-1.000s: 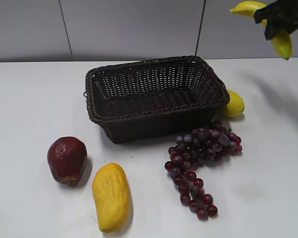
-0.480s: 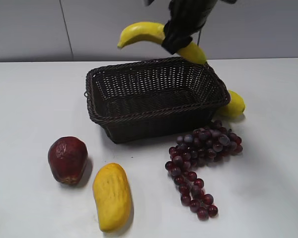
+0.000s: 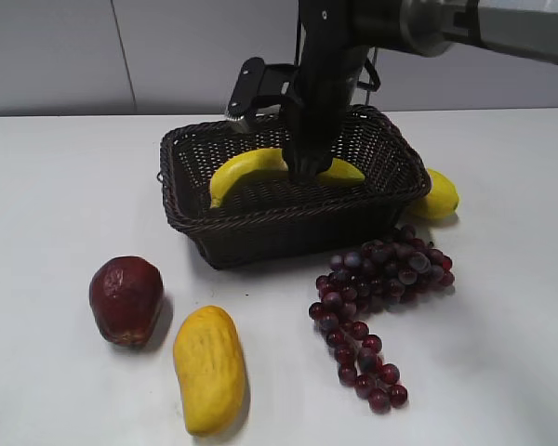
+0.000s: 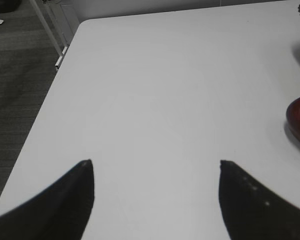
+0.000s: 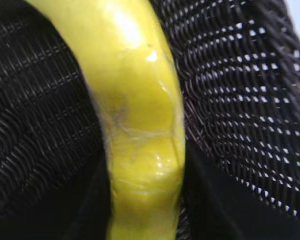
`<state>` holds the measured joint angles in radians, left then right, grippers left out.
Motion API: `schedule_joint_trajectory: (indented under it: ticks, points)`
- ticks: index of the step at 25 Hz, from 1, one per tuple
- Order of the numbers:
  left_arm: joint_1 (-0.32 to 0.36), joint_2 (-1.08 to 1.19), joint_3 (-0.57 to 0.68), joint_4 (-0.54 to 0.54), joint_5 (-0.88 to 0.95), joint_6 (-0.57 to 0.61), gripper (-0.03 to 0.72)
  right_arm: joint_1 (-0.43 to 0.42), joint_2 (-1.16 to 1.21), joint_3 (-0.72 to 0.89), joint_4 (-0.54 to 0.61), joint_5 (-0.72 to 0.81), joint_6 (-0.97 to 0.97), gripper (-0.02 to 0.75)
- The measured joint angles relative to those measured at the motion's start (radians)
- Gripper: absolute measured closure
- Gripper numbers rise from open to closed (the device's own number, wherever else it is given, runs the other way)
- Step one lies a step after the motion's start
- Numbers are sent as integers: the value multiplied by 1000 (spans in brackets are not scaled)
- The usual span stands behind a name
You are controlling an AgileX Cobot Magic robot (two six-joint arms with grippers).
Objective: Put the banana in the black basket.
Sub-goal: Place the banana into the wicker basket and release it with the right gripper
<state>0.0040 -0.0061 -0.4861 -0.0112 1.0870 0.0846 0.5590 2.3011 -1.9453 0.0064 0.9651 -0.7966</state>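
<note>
The banana (image 3: 246, 167) is long, curved and yellow, and lies low inside the black basket (image 3: 181, 209), spanning most of its width. My right gripper (image 3: 307, 169) reaches down into the basket and is shut on the banana's middle. In the right wrist view the banana (image 5: 135, 100) fills the centre between the dark fingers (image 5: 145, 200), with the basket's weave (image 5: 240, 90) all around. My left gripper (image 4: 155, 167) is open and empty over bare white table; it does not show in the exterior view.
A dark red fruit (image 3: 126, 299) and a fat yellow fruit (image 3: 208, 368) lie front left. Purple grapes (image 3: 377, 297) lie front right of the basket. A small yellow lemon-like fruit (image 3: 439, 195) touches the basket's right side. The table's left edge (image 4: 50, 100) shows in the left wrist view.
My right gripper carried the banana from high at the far right, leftward over the basket, then down into it. The left gripper's earlier state is not shown.
</note>
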Motion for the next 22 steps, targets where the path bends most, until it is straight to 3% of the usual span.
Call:
schedule_joint_trajectory:
  ticks: [5, 6, 8, 10, 17, 22]
  points:
    - [0, 0, 0, 0, 0, 0, 113, 0, 21, 0, 1, -5, -2, 423]
    - [0, 0, 0, 0, 0, 0, 113, 0, 21, -1, 1, -6, -2, 384]
    - [0, 0, 0, 0, 0, 0, 113, -2, 21, -1, 1, -6, -2, 214]
    - [0, 0, 0, 0, 0, 0, 113, -9, 21, -1, 0, -6, 6, 132]
    - [0, 0, 0, 0, 0, 0, 113, -69, -30, -1, 0, -4, 168, 137]
    - [0, 0, 0, 0, 0, 0, 113, -208, -133, -1, 3, 20, 402, 143]
